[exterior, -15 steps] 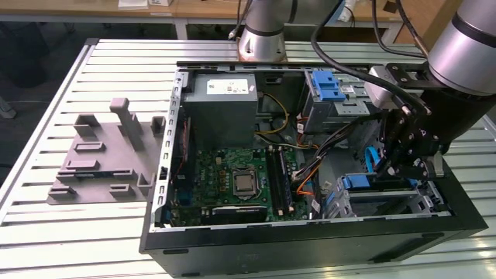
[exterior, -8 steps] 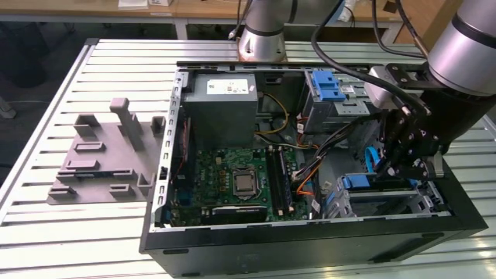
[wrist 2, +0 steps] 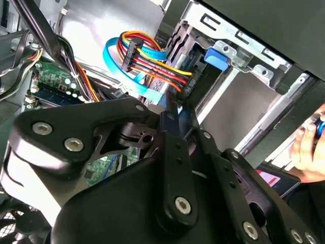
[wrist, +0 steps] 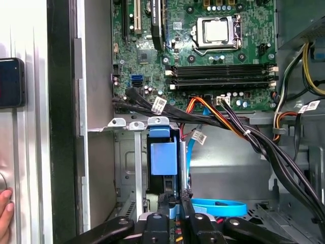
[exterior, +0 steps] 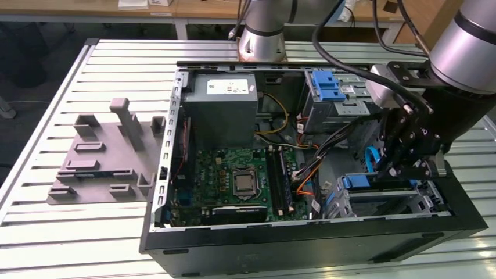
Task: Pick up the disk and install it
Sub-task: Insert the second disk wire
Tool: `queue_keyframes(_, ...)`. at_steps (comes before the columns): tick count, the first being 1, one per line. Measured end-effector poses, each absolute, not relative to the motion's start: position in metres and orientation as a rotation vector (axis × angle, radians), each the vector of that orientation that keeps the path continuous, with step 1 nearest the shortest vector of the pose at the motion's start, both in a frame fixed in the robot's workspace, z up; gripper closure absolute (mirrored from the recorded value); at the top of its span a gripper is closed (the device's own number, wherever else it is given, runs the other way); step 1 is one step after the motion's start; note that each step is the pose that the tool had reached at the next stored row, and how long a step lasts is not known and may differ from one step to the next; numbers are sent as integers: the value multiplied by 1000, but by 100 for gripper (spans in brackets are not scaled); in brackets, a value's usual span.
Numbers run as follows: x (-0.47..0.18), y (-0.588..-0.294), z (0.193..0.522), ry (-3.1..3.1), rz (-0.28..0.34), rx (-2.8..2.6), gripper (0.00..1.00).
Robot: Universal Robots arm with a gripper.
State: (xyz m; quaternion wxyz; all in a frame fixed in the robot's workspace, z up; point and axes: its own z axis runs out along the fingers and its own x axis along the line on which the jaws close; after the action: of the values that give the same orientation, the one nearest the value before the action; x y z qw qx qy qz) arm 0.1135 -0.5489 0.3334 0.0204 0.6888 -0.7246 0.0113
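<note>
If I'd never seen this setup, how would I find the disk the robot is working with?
Start at the open black computer case on the slatted metal table. On the exterior view's right, the gripper reaches down into the case's lower drive cage. The disk stands on edge in that cage; its blue plastic carrier sets it apart from the grey metal around it.
</note>
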Motion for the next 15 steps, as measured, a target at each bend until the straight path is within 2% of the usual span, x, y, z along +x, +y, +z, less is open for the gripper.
queue_keyframes(15, 113, -549, 346, -2246, 32, 2135, 78)
